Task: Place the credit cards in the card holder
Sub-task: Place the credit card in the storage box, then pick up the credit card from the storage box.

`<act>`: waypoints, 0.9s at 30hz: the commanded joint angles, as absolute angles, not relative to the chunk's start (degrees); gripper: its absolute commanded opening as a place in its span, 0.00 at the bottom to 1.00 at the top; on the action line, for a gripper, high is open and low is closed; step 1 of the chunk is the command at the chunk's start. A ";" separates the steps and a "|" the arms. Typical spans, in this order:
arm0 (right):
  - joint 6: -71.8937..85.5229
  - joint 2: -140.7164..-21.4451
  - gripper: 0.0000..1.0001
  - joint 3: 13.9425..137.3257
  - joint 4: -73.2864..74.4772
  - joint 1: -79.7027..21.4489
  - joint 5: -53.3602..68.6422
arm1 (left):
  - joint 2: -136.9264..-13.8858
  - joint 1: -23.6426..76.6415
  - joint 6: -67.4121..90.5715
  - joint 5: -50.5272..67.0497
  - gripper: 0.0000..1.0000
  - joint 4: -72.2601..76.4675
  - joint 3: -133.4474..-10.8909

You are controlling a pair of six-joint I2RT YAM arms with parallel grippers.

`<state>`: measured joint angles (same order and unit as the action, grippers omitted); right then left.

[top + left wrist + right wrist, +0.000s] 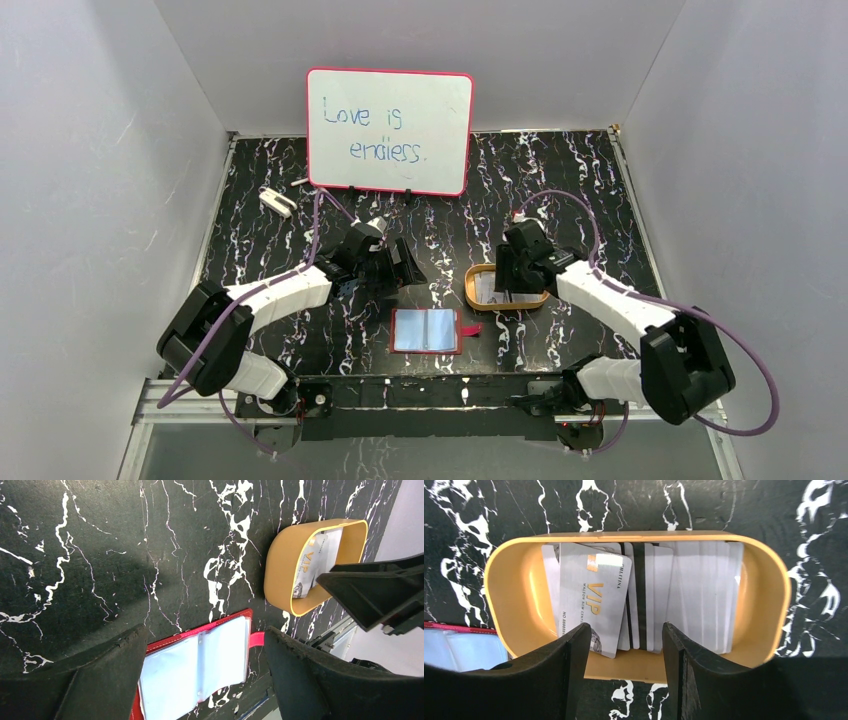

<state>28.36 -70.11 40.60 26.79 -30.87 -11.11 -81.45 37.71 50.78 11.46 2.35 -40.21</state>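
Note:
The card holder [426,331] lies open flat on the black marbled table near the front, red cover with pale blue pockets and a red tab on its right. It also shows in the left wrist view [200,665] and at the left edge of the right wrist view [459,647]. Several credit cards [594,600] lie overlapped in the orange tray [514,580], the top one marked VIP; they also show from above [497,289]. My left gripper [405,262] is open and empty, above and behind the holder [205,635]. My right gripper [512,270] is open and empty over the tray's near rim [626,627].
The orange tray [470,285] sits right of the holder. A pink-framed whiteboard [390,130] stands at the back. A small white object [276,203] lies at the back left. White walls close in on three sides. The right gripper shows in the left wrist view [375,590].

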 commanded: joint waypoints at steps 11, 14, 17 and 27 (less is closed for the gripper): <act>29.03 -76.16 0.51 39.73 24.09 -30.94 -13.48 | -80.90 37.87 50.97 12.67 0.83 2.13 -41.04; 29.35 -74.86 0.40 38.42 24.61 -30.85 -15.09 | -81.10 37.87 50.95 12.66 0.83 2.19 -41.04; 30.02 -73.03 0.36 37.91 25.25 -30.79 -16.53 | -81.42 37.88 50.96 12.82 0.83 2.22 -41.13; 30.33 -70.70 0.27 38.14 26.45 -30.06 -17.11 | -81.26 37.87 50.83 13.01 0.83 2.11 -41.20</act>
